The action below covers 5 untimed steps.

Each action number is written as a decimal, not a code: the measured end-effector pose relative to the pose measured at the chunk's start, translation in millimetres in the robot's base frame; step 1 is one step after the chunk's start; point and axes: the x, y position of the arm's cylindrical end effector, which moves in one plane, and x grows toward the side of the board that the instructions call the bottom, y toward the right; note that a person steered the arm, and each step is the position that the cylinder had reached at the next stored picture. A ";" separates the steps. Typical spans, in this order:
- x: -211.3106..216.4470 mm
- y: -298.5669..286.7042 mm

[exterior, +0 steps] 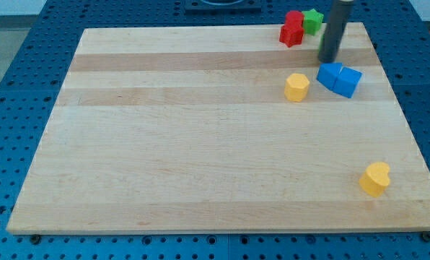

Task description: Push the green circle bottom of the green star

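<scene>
A green block (pixel 313 19), its shape unclear but possibly the star, sits at the board's top right edge, touching a red block (pixel 292 29). My dark rod comes down from the view's top just right of it, and my tip (pixel 329 61) rests on the board below and to the right of the green block. A thin green sliver (pixel 321 43) shows at the rod's left edge; the rest of that piece is hidden behind the rod, so I cannot tell its shape. The tip is just above the blue blocks.
Two blue blocks (pixel 339 78) lie together right below my tip. A yellow block (pixel 296 87) sits to their left. A yellow heart (pixel 375 178) lies near the bottom right corner. The wooden board (pixel 200 144) rests on a blue perforated table.
</scene>
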 end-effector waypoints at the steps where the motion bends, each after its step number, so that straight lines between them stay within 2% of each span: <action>1: -2.0 30.2; 3: -40.0 42.9; 4: -10.5 42.1; 5: 0.8 20.9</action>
